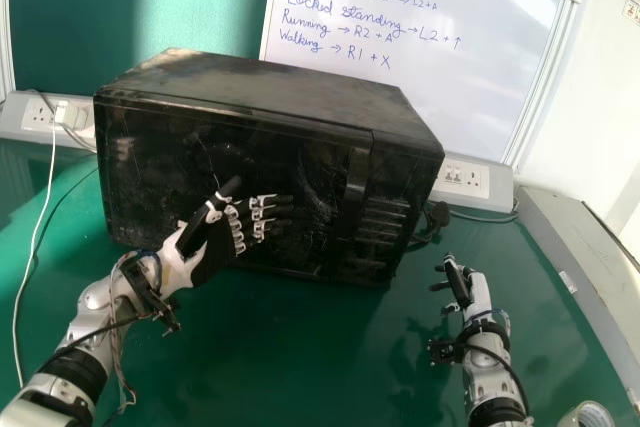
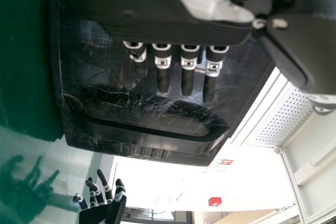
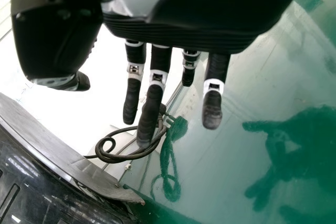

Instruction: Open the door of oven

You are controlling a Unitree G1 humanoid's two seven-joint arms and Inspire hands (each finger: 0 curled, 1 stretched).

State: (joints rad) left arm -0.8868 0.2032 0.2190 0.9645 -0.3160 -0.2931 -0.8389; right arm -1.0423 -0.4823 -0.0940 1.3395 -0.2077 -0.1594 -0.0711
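My left hand [image 1: 212, 239] is in front of the black oven's door [image 1: 150, 177], its straight fingers pointing toward the vertical handle [image 1: 355, 182] but short of it. In the left wrist view the left hand [image 2: 163, 64] has its fingers extended over the scratched door [image 2: 105, 82], apart from the curved handle [image 2: 147, 131]; whether they touch the door I cannot tell. The door is shut. My right hand [image 1: 468, 287] is over the table, right of the oven; in the right wrist view the right hand [image 3: 152, 87] has its fingers extended, holding nothing.
The oven stands on a green table [image 1: 280, 347]. A coiled black cable [image 3: 113, 153] lies beside its right side. A tape roll [image 1: 585, 415] is at the front right corner, and a whiteboard [image 1: 420, 77] with writing and wall sockets [image 1: 465, 177] are behind.
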